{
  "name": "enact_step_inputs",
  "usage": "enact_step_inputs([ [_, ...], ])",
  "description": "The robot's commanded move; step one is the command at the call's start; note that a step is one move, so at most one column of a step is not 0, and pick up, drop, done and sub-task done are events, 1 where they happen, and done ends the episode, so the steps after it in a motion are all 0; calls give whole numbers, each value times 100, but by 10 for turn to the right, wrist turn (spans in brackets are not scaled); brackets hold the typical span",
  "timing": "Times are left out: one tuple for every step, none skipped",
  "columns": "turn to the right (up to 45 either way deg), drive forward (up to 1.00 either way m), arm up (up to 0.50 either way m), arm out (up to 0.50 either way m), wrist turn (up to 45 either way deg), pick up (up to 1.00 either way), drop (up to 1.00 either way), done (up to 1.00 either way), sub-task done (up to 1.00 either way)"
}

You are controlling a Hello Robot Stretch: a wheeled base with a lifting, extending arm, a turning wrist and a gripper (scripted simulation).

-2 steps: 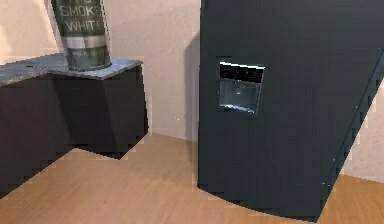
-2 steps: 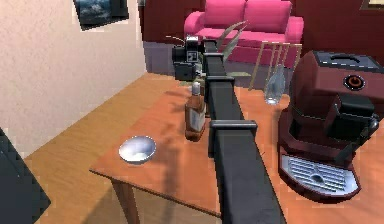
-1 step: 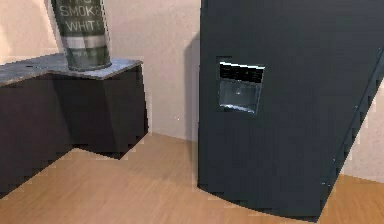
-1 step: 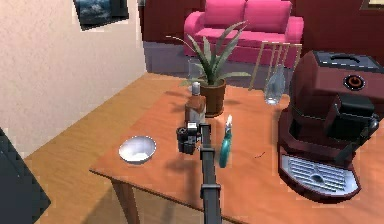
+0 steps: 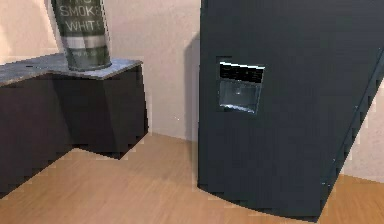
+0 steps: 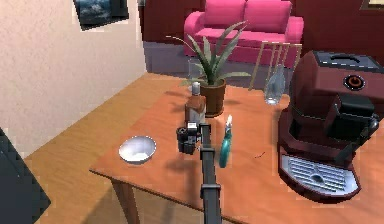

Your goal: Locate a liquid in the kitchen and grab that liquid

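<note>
Arm [image 6: 210,185] over wooden table [image 6: 160,115]; hand [image 6: 186,138] near teal bottle [image 6: 226,148]; whether holding anything, cannot tell.

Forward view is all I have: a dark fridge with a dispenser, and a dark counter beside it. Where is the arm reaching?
Observer: The arm is out over a brown wooden table, and the tool is near the table's middle.
Operator: Any liquid close to the tool?
Observer: A slim teal bottle with a white top stands on the table, just right of the arm in the arm side view.
Operator: Is the tool holding anything?
Observer: I cannot tell. A small brown bottle stands on the table just beyond it.
</note>
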Motion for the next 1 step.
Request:
enact_step_inputs([
  [0,0,10,0,0,0,0,0,0],
])
